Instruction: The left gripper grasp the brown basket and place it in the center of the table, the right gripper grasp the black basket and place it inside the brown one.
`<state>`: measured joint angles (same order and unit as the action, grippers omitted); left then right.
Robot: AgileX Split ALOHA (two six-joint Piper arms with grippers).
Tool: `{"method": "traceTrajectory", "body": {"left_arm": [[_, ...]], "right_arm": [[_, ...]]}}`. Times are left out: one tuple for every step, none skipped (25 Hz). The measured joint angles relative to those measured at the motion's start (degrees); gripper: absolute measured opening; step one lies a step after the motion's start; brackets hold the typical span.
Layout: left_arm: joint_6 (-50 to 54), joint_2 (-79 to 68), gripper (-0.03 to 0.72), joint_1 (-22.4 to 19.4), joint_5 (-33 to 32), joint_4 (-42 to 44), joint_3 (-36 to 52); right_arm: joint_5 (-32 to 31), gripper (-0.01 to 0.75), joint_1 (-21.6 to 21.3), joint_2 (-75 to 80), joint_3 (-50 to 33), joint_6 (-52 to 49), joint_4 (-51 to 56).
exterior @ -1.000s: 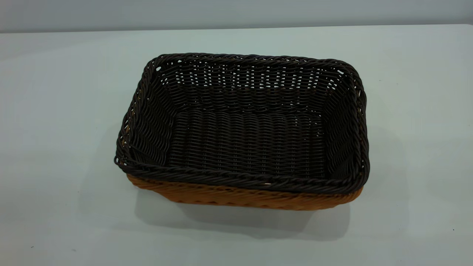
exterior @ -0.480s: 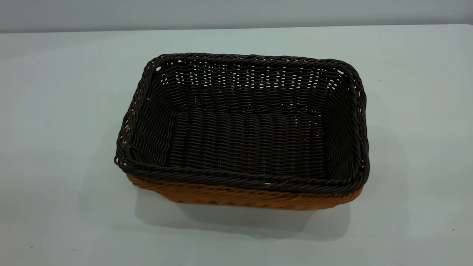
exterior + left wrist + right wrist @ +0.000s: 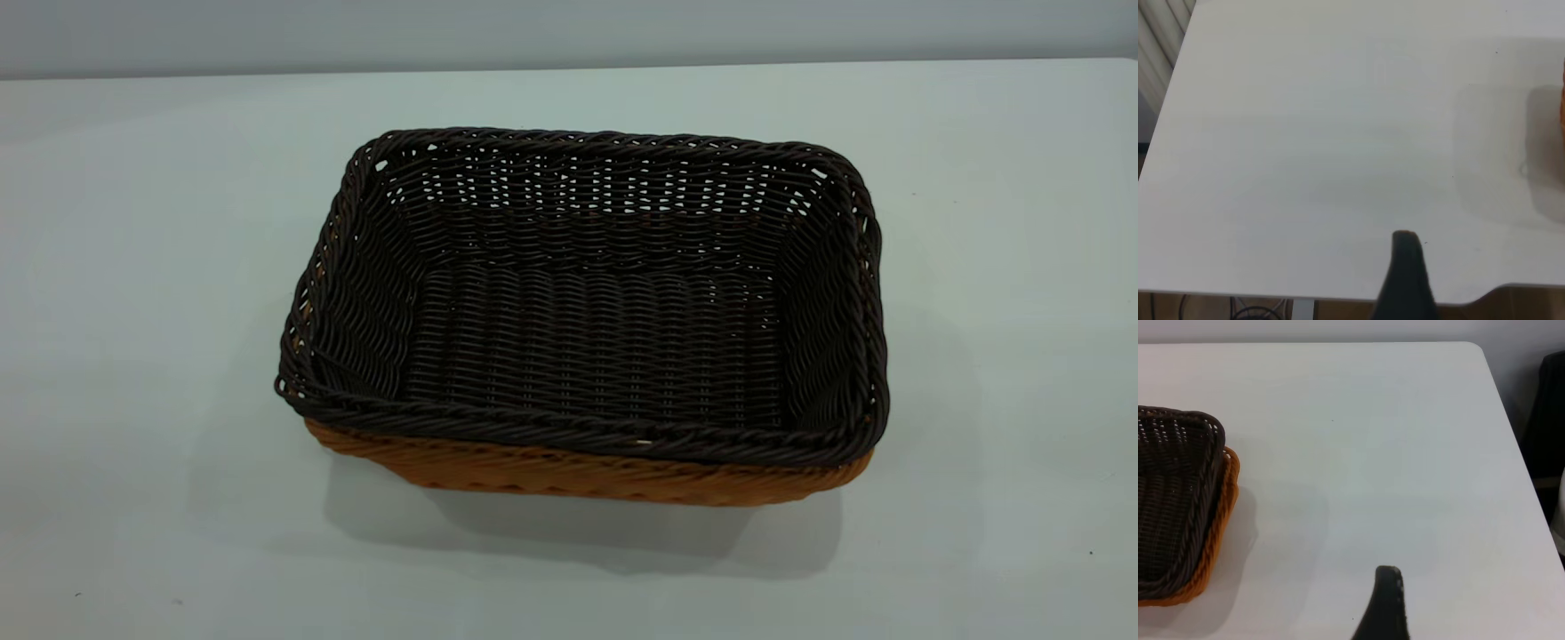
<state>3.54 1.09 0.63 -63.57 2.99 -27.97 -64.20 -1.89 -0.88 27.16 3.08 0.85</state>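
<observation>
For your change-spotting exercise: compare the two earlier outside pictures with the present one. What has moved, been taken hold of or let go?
Nothing visibly changed. The black basket sits nested inside the brown basket on the table, and no arm appears in the exterior view.

Non-task items only:
- plain grey wall (image 3: 569, 31) runs behind the far edge of the table (image 3: 133, 222), also seen in the right wrist view
- left wrist view: pale ribbed panel (image 3: 1158, 33) past one corner, brown floor (image 3: 1538, 303) below the near edge, with dark cables (image 3: 1251, 312) and a white upright leg (image 3: 1301, 310) just beside them
- right wrist view: dark bulky object (image 3: 1548, 420) off the side edge, white rounded item (image 3: 1559, 513) near it, neither identifiable
</observation>
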Motion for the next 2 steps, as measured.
{"method": "traceTrajectory", "body": {"left_arm": [[0.00, 0.00, 0.524, 0.00, 0.00, 0.00, 0.00], [0.00, 0.00, 0.524, 0.00, 0.00, 0.00, 0.00]], "right_arm": [[0.00, 0.584, 0.00, 0.00, 0.00, 0.00, 0.00], [0.00, 0.584, 0.00, 0.00, 0.00, 0.00, 0.00]]}}
